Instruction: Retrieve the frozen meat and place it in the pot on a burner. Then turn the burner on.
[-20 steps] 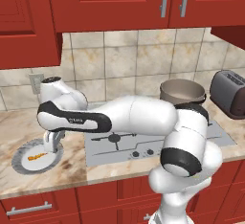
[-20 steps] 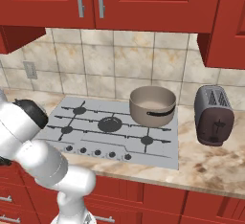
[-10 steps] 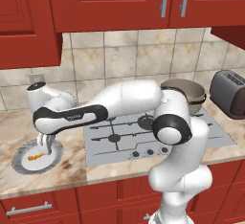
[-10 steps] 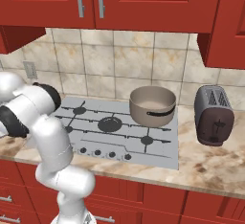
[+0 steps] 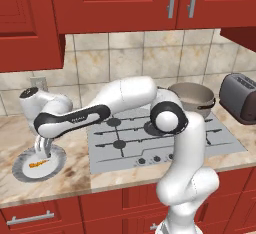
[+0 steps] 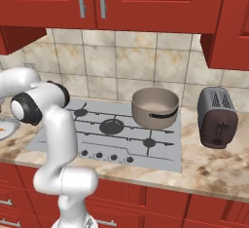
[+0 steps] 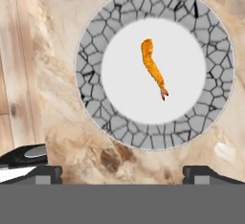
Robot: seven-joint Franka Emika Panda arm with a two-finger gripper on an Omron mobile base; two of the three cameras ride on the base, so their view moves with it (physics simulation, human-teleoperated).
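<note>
The frozen meat is a thin orange strip lying on the white middle of a round plate with a grey mosaic rim. That plate sits on the counter left of the stove, and the meat shows on it as an orange speck. My gripper hangs just above the plate, pointing down. In the hand view its fingertips stand wide apart, open, with nothing between them, and the meat lies ahead of them. The grey-brown pot stands on the stove's back right burner.
The gas stove has a row of knobs along its front edge. A dark grey toaster stands right of it. Red cabinets hang overhead. The plate's edge shows at the far left.
The arm's elbow has swung right and back over the stove while the hand stayed over the plate, drifting slightly left. Plate, meat and pot have not moved.
</note>
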